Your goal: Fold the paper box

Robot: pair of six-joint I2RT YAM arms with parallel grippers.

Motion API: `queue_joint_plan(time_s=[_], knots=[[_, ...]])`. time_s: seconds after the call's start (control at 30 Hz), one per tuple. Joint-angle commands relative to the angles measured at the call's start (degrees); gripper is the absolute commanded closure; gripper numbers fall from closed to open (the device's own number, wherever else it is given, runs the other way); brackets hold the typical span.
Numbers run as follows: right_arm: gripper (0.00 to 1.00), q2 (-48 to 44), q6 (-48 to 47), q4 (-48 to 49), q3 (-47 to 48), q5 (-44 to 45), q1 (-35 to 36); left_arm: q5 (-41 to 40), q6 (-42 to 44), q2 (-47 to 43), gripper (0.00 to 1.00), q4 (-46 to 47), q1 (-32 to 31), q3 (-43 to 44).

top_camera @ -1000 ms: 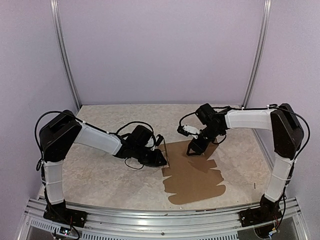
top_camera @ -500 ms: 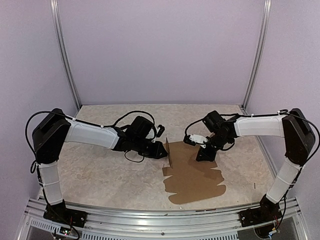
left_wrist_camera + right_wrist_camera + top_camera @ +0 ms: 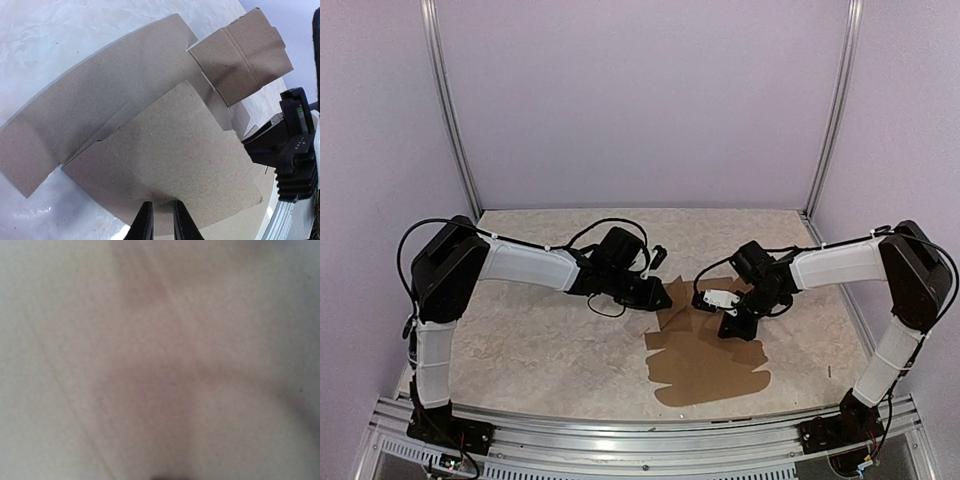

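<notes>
Over on the left, the left hand (image 3: 160, 215) pushes, partly open, against one flap of the plain brown cardboard paper box (image 3: 705, 365), holding it raised off the pale marbled desk (image 3: 520, 350). Mid-desk, the rest of the sheet lies flat, so folding looks barely begun. The right hand (image 3: 737, 327) bears down on it. Clenched or released? Clenched.

Soft, even light falls from overhead, leaving only faint shadows on the pale marbled tabletop (image 3: 520, 350). From the left wrist the plain brown cardboard die-cut sheet (image 3: 165, 150) looks crisp, though edges bow and the tabletop gleams. The right wrist view is one pinkish-grey blur.
</notes>
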Motion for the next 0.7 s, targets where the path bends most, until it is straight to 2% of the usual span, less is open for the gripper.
queue_joint_plan(time_s=[0.0, 0.27, 0.67], knots=[[0.94, 0.4, -0.7, 0.5, -2.9, -1.3, -0.2, 2.4, 1.1, 5.0, 0.85, -0.2, 0.2, 5.4], [0.95, -1.2, -0.4, 1.1, -4.2, -2.3, -0.8, 4.4, 0.3, 13.2, 0.84, -4.5, 0.9, 11.3], [0.95, -1.6, 0.8, 1.3, -3.3, -3.7, -1.1, 0.6, 0.5, 18.2, 0.85, -12.6, 0.7, 11.8]])
